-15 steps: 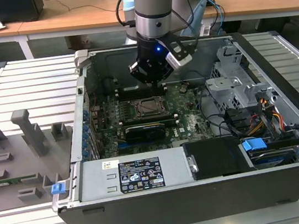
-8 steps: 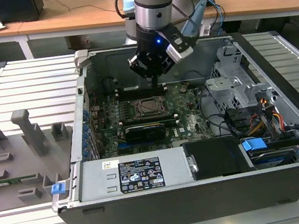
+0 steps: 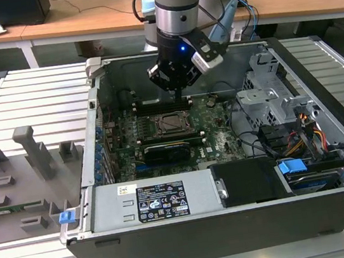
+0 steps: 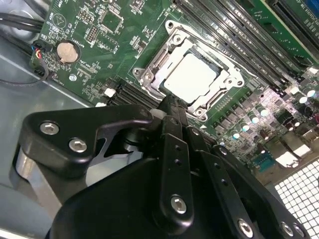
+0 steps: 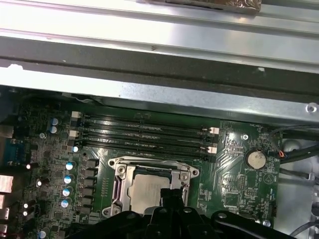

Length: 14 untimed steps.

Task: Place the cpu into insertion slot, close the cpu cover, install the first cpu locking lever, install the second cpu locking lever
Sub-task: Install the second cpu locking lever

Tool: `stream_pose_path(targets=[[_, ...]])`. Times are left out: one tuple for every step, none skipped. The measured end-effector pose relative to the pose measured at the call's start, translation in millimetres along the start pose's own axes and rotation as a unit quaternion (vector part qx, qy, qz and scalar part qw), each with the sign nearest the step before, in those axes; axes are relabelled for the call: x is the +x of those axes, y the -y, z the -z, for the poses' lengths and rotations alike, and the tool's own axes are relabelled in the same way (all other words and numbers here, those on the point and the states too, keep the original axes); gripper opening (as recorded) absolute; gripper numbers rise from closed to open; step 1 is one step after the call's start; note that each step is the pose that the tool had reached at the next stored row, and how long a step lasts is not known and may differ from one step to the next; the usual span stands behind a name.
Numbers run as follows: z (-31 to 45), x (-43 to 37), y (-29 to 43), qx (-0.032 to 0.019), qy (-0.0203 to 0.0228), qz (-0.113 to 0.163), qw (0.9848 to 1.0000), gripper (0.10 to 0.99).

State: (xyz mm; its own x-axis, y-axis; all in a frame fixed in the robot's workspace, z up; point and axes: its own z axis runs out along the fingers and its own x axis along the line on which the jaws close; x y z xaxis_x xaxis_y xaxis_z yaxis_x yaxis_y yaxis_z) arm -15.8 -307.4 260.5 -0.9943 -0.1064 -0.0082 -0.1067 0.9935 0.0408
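Observation:
The cpu lies flat in the insertion slot on the green board, its silvery top showing. The cpu cover lies down around it as a metal frame, also seen as the frame around the chip in the first wrist view. My gripper hangs a little above the far edge of the socket, inside the computer case. In the second wrist view my gripper has its black fingers together, with nothing between them, just short of the cover's edge.
Long black memory slots run beside the socket. A coin battery sits on the board. A drive cage, cables and a power supply fill the case. A grey fixture tray lies at the exterior view's left.

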Motion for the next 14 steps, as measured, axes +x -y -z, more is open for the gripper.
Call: stream_pose_path(targets=[[0.0, 0.0, 0.3, 0.0, 0.0, 0.0, 1.0, 0.106], [0.0, 0.1, 0.8, 0.0, 0.0, 0.0, 1.0, 0.106], [0.0, 0.1, 1.3, 0.0, 0.0, 0.0, 1.0, 0.106], [0.0, 0.2, 1.7, 0.0, 0.0, 0.0, 1.0, 0.106], [0.1, 0.2, 1.9, 0.0, 0.0, 0.0, 1.0, 0.106], [0.1, 0.2, 2.3, 0.0, 0.0, 0.0, 1.0, 0.106], [0.1, 0.3, 2.5, 0.0, 0.0, 0.0, 1.0, 0.106], [0.1, 0.3, 2.9, 0.0, 0.0, 0.0, 1.0, 0.106], [0.1, 0.3, 3.2, 0.0, 0.0, 0.0, 1.0, 0.106], [0.1, 0.4, 3.5, 0.0, 0.0, 0.0, 1.0, 0.106], [0.2, 0.4, 3.7, 0.0, 0.0, 0.0, 1.0, 0.106], [0.2, 0.4, 4.1, 0.0, 0.0, 0.0, 1.0, 0.106], [0.2, 0.5, 4.5, 0.0, 0.0, 0.0, 1.0, 0.106], [0.2, 0.5, 4.7, 0.0, 0.0, 0.0, 1.0, 0.106]])
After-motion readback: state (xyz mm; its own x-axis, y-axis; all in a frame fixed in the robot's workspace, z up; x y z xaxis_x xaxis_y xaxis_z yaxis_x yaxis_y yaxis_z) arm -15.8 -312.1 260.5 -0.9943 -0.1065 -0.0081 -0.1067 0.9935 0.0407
